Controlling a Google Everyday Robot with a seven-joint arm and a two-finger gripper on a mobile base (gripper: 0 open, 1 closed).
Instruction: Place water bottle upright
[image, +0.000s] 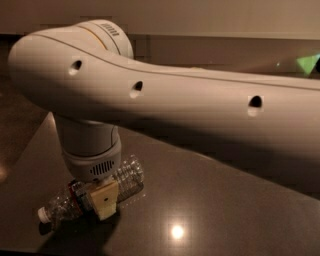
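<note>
tool down over a lying water bottle

the water bottle lies on its side on the dark glossy tabletop, at about 7 o'clock in the camera view, its white cap pointing to 8 o'clock and its ribbed clear base to 2 o'clock. the tool hangs from the wrist of the big white arm, which comes in from 3 o'clock and bends down at 9 o'clock. the tool sits right over the bottle's middle, at the label band, and its cream front part covers that stretch of the bottle. whether the tool is spread or pinching the bottle, i cannot tell. a bright spot of light shines on the tabletop at 5 o'clock of the tool. a small green patch glows at 2 o'clock, far back.
</note>
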